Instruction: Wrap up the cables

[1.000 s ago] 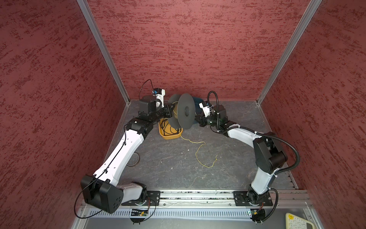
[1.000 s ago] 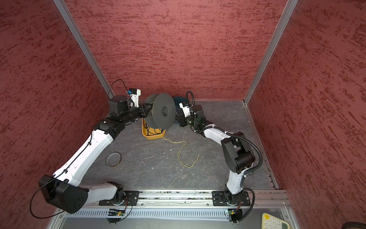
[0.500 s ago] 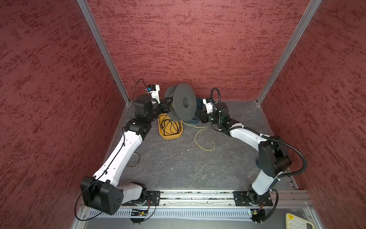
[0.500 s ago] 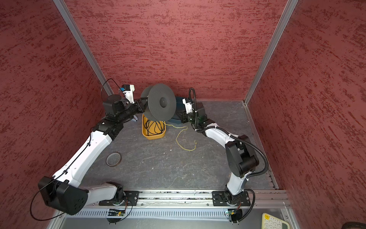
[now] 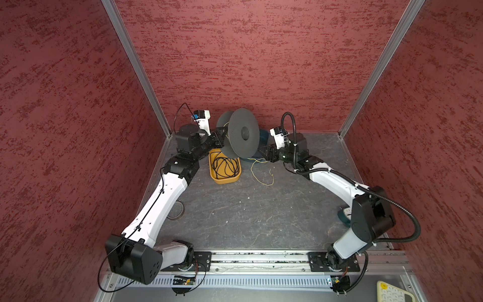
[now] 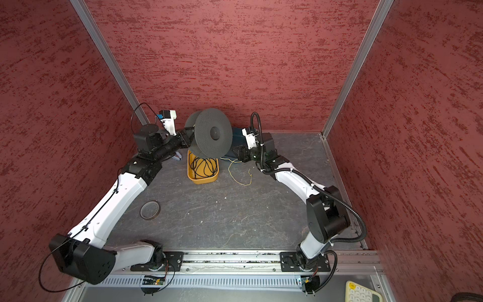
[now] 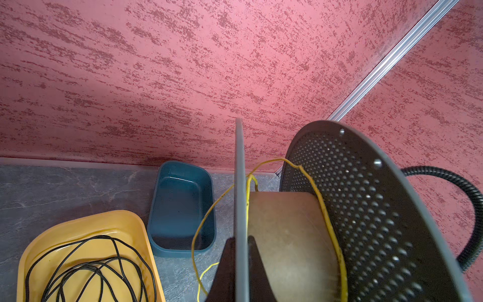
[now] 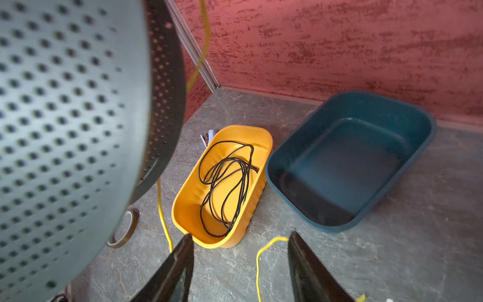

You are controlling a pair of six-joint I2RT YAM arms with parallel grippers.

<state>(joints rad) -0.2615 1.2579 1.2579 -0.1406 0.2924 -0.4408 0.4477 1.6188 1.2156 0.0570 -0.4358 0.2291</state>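
A dark grey perforated spool (image 5: 244,136) (image 6: 213,136) hangs in the air over the back of the table. My left gripper (image 5: 222,133) (image 6: 189,136) (image 7: 241,238) is shut on the rim of its near flange (image 7: 239,183). The thin yellow-green cable (image 7: 326,209) runs loosely once around the brown core and drops to the floor. Its loose end lies in a small curl (image 5: 261,175) (image 6: 239,180). My right gripper (image 5: 261,153) (image 6: 235,153) (image 8: 240,234) stands open just right of the spool. The cable (image 8: 257,261) passes on the floor between its fingers, untouched.
A yellow tray (image 5: 224,180) (image 6: 202,180) (image 8: 183,209) holding a coiled black cord sits under the spool. An empty blue tray (image 6: 239,136) (image 7: 183,170) (image 8: 428,123) stands by the back wall. A tape ring (image 6: 149,210) (image 8: 125,230) lies near the left arm.
My right gripper has opened and let go of the yellow-green cable. The left gripper has carried the spool up and back. The loose cable on the floor has been drawn toward the spool.
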